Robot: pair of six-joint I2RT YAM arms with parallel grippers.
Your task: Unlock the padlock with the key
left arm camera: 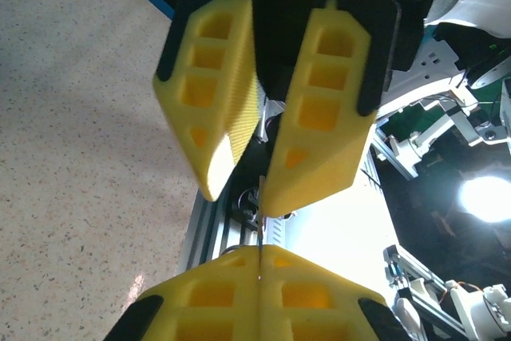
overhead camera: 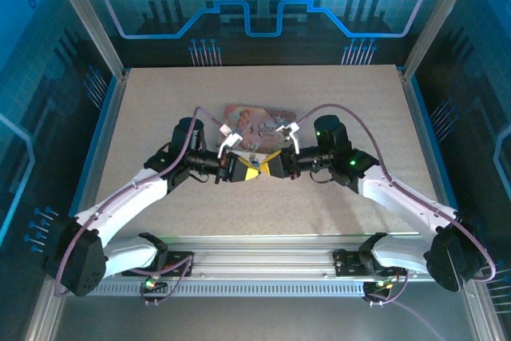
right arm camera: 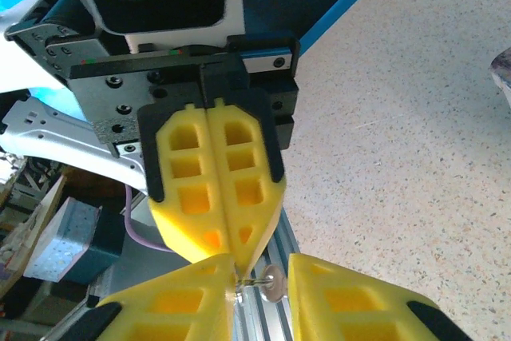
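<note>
My left gripper point(left arm camera: 259, 251) is shut on the key point(right arm camera: 273, 283), a thin silvery piece with a round head that sticks out from its yellow fingertips point(right arm camera: 239, 257). In the left wrist view the key point(left arm camera: 259, 227) shows edge-on as a slim blade. My right gripper point(right arm camera: 262, 267) faces it tip to tip with its jaws apart, and the key's round head lies in the gap, touching neither pad that I can see. In the top view the left gripper point(overhead camera: 239, 169) and the right gripper point(overhead camera: 270, 167) meet above the table's middle. The padlock is hidden.
A pink illustrated tin point(overhead camera: 259, 120) lies flat just behind the two grippers. The speckled table point(overhead camera: 160, 117) spreads to both sides. An aluminium rail point(overhead camera: 263, 259) runs along the near edge, and blue-lit walls enclose the workspace.
</note>
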